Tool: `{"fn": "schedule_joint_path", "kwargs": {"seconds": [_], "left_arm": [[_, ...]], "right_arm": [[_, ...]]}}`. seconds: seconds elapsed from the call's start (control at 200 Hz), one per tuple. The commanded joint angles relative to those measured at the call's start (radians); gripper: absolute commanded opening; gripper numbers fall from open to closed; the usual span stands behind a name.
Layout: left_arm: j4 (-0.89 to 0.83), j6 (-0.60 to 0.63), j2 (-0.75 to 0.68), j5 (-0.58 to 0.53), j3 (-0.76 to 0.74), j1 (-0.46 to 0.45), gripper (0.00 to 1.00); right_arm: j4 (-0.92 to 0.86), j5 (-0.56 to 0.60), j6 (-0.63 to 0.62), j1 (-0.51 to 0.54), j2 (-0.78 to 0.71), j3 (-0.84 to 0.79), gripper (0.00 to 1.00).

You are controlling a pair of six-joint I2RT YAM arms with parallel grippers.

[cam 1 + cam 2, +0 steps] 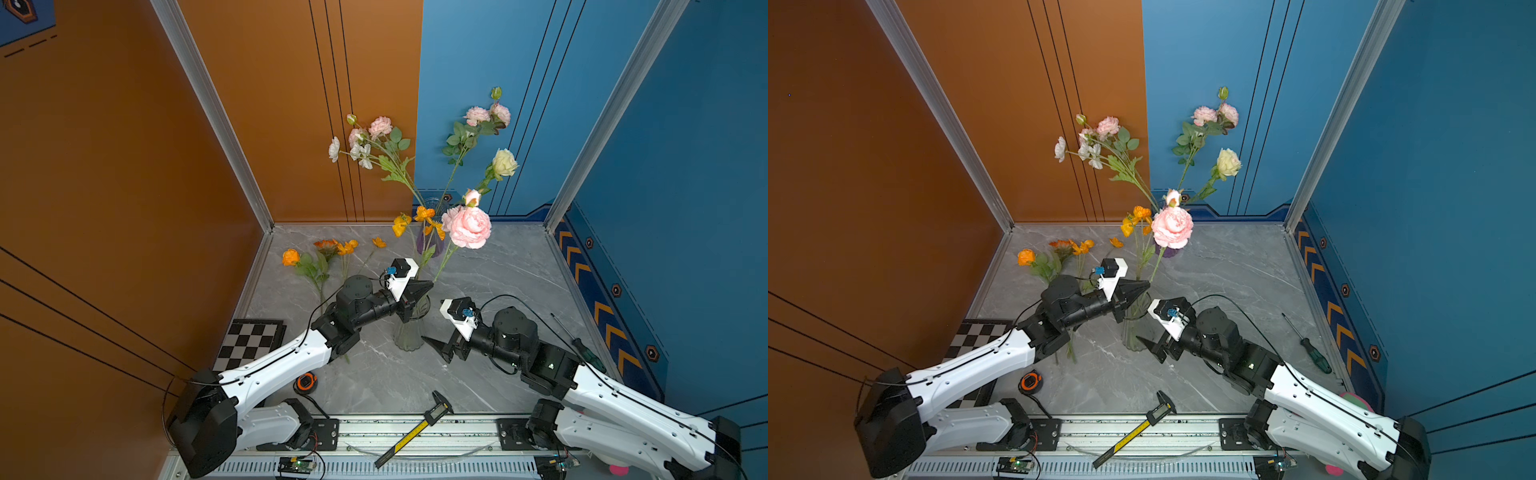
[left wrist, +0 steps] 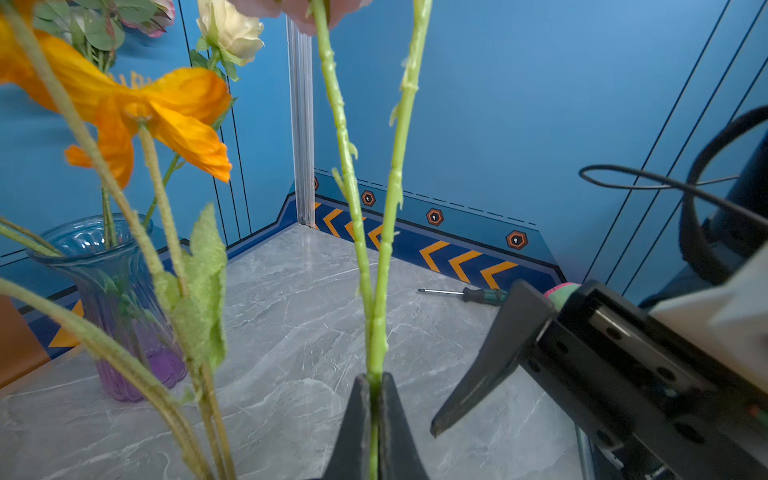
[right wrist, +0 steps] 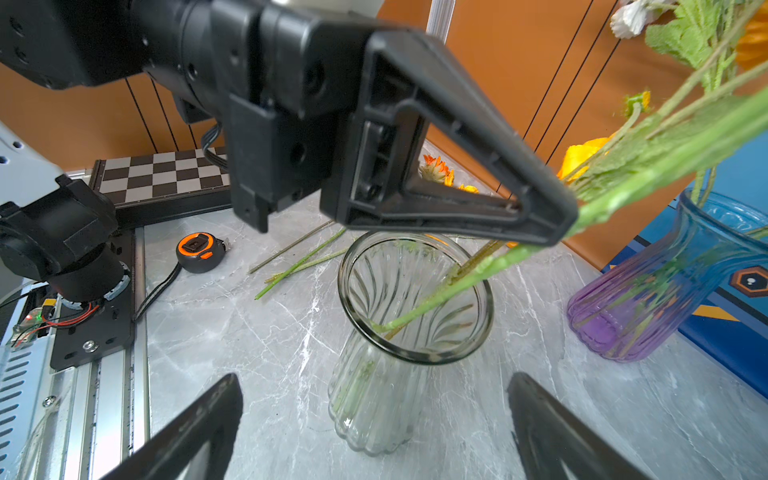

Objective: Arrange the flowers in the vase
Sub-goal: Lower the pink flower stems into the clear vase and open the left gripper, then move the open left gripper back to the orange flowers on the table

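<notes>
- The clear vase (image 1: 409,336) is stood upright on the table (image 1: 498,291); in both top views its mouth is overhung by the left gripper (image 1: 430,284).
- The jaws of the left gripper are shut tight on the forked green stem (image 2: 376,332) of the pink bloom (image 1: 467,226).
- In a top view the stem's long axis is run from the vase mouth at 7 o'clock of the jaws up to the bloom at 1 o'clock. Its lower end is passed through the mouth (best seen in the right wrist view) and appears to lean on the inner wall, though the ribbed glass blurs this.
- The right gripper (image 3: 374,377) is spread wide with nothing held, and is set just beside the vase at 4 o'clock, facing it.
- The next move is judged to be lowering and release by the left arm.
- The orange flowers (image 1: 328,249) are laid on the table at 10 o'clock of the vase; other blooms are stood in the blue-purple vase (image 2: 120,307) at 12 o'clock.
</notes>
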Motion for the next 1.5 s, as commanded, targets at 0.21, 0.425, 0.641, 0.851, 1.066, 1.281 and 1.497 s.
{"fn": "schedule_joint_path", "kwargs": {"seconds": [0.21,0.425,0.641,0.851,1.066,1.281,1.497], "left_arm": [[-0.016,0.07,-0.057,0.042,-0.066,0.01,0.0],[-0.095,0.087,-0.082,0.035,-0.07,0.009,0.0],[-0.107,0.089,-0.119,0.002,-0.082,0.009,0.11],[-0.152,0.089,-0.179,-0.096,-0.096,0.008,0.31],[-0.505,-0.033,-0.257,-0.57,-0.01,0.045,0.55],[-1.018,-0.334,-0.128,-0.581,0.153,0.349,0.53],[-1.045,-0.403,0.022,-0.49,0.106,0.526,0.44]], "right_arm": [[0.021,-0.016,0.01,-0.006,-0.003,-0.011,1.0],[0.022,-0.018,0.01,-0.006,-0.005,-0.012,1.0],[0.022,-0.024,0.009,-0.006,-0.006,-0.012,1.0],[0.017,-0.044,0.008,-0.005,-0.013,-0.011,1.0],[-0.019,-0.134,-0.01,0.01,-0.006,0.013,1.0],[-0.056,-0.253,-0.041,0.04,0.048,0.042,1.0],[-0.075,-0.327,-0.088,0.085,0.096,0.056,1.0]]}}
